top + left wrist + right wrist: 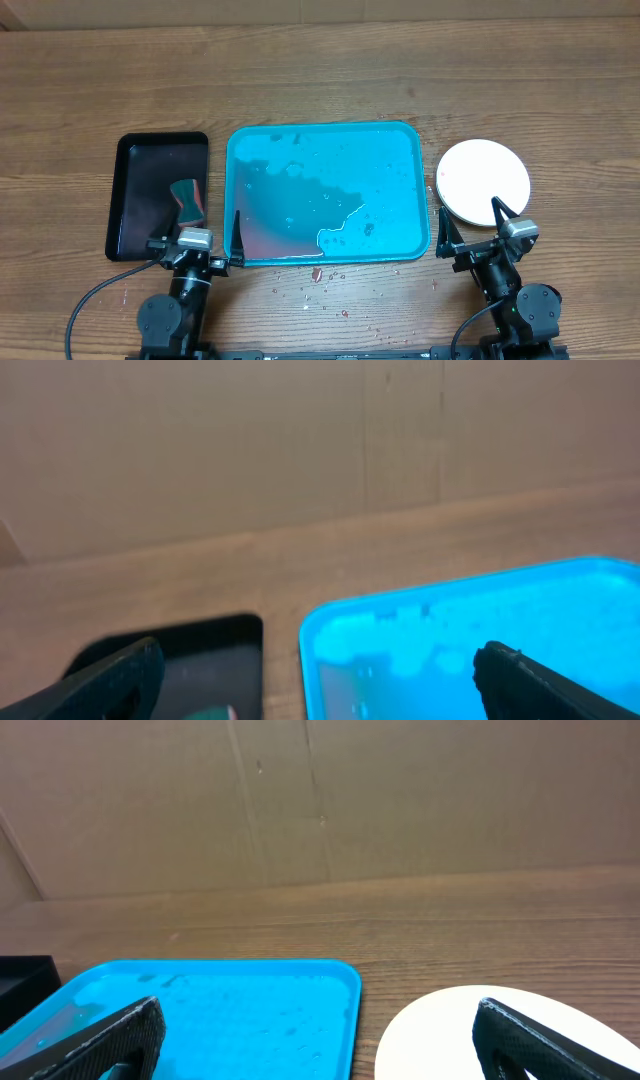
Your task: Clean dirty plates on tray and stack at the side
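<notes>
Black plastic comes first at the far left: the narrow black tray (pixel 160 150) holds a red-and-dark block, likely a sponge (pixel 187 198). Just in front of it the left gripper (pixel 196 245) hangs released, jaws spread wide with nothing between them, one finger over the blue rim. In the middle, the tray (pixel 330 160) carries no plates, only puddles of water and a pinkish film toward its near left corner. A few red specks (pixel 318 272) dot the wood in front of it. To the right, off the tray and just beside it, the plates (pixel 483 178) sit as a clean white round. A second edge along the near side suggests a stack, though how many cannot be told. The right gripper (pixel 470 226) hovers at the stack's near edge, likewise wide and empty. The plates look stiff and shallow, probably slick if damp and liable to chip. The rim is the sensible place to pinch, lifted level so the ones beneath do not slide. Stacking appears complete.
</notes>
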`<state>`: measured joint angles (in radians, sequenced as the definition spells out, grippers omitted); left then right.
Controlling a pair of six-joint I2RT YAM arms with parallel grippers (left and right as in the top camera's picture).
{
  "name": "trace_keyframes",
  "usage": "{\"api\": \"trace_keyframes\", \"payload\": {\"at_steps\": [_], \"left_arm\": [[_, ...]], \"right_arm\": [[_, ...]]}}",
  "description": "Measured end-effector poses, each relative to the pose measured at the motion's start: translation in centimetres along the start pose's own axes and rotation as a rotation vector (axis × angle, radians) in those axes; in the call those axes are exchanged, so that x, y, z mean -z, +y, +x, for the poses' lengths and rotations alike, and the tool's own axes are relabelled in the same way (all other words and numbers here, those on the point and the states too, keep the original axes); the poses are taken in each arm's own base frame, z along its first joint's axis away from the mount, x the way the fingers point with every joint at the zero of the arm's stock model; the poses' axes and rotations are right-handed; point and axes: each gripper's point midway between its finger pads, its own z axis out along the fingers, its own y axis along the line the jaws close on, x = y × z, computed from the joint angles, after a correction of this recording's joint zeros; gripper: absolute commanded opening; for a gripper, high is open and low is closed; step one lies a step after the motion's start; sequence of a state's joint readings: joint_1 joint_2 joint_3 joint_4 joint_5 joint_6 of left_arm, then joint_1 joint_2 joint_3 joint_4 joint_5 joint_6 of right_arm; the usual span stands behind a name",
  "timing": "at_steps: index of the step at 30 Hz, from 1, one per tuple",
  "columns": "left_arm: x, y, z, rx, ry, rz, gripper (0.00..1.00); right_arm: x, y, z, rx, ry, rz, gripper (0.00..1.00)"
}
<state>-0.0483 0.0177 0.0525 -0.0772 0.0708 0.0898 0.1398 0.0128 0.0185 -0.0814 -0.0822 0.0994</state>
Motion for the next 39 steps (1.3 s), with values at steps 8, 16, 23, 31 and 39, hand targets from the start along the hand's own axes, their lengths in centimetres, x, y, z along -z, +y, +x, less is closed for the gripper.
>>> {"api": "trace_keyframes", "payload": {"at_steps": [8, 16, 23, 31, 39], "left_arm": [[-0.3, -0.1, 1.9, 0.004, 0.039, -0.001, 1.00], [-0.3, 0.0, 1.9, 0.004, 0.039, -0.004, 1.00], [-0.3, 0.0, 1.9, 0.004, 0.039, -0.004, 1.00], [-0.3, 0.0, 1.9, 0.004, 0.039, -0.004, 1.00], [-0.3, 0.0, 1.9, 0.004, 0.039, -0.005, 1.00]], "right_arm": [[0.0, 0.0, 0.0, 0.000, 0.000, 0.000, 1.00], [0.0, 0.0, 0.0, 0.000, 0.000, 0.000, 1.00], [0.0, 0.0, 0.0, 0.000, 0.000, 0.000, 1.00], [0.0, 0.0, 0.0, 0.000, 0.000, 0.000, 1.00], [0.0, 0.0, 0.0, 0.000, 0.000, 0.000, 1.00]]}}
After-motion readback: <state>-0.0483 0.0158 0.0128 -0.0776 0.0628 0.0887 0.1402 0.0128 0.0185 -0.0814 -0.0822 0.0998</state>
